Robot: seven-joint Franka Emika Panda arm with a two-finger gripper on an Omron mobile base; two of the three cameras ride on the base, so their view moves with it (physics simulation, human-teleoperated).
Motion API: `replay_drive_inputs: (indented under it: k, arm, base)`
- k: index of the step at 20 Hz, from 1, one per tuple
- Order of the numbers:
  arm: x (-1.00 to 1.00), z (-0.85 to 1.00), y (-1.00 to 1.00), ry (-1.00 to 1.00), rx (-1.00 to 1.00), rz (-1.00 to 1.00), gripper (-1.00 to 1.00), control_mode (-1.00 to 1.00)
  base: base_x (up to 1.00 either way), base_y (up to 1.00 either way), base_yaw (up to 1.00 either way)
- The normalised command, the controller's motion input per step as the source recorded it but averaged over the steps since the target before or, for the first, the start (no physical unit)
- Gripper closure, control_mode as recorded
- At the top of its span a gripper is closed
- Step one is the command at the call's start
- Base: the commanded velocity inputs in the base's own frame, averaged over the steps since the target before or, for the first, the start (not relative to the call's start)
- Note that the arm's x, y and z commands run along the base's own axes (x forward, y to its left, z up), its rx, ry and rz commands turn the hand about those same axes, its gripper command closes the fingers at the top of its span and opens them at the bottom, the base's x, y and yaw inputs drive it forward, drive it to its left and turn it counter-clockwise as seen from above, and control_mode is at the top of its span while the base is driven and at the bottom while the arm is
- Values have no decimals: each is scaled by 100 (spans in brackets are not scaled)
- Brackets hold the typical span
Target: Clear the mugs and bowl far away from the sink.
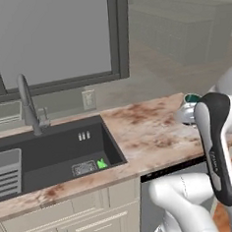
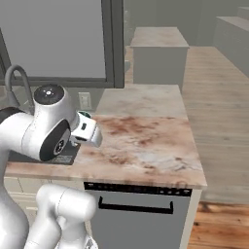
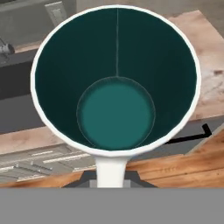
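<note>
While the arm reaches over the marbled desk (image 1: 148,130), one mug can be counted: the teal mug (image 3: 116,87), its pale rim ringing a dark teal inside. From the hand view it sits right in front of the camera, mouth open toward the lens, with its handle running down to the bottom edge where the end effector (image 3: 111,181) is pressed together on it. In the left base view the mug's rim peeks out just behind the arm's dark link, above the right part of the desk; in the right base view a sliver of teal shows beside the white wrist, above the desk's left part near the sink edge.

One sink (image 1: 57,157) is set into the desk, a dark basin with one lighter slotted drainer insert (image 1: 6,173) at its left and one tall curved grey faucet (image 1: 29,102) behind it. The mug is held to the right of the basin, apart from it.

One wall outlet (image 1: 88,99) sits under a large dark-framed window (image 1: 57,38). Pale cabinet fronts run below the sink, and one dishwasher (image 2: 141,214) with a dark bar handle sits under the desk's right end. Wooden floor (image 2: 219,97) stretches beyond, with further pale cabinets across the room.
</note>
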Motion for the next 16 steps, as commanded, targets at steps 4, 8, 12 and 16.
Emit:
replay_drive_inputs:
  k: [4,8,12,16]
  arm:
    - [-58,79,0,0,-1,-1,100,-100]
    - [-52,19,0,8,0,0,100,-100]
    - [-52,20,0,0,-3,0,100,-100]
    - [-45,12,0,-4,-19,0,100,-100]
  base:
    - [0,0,0]
    - [0,0,0]
    - [0,0,0]
    - [0,0,0]
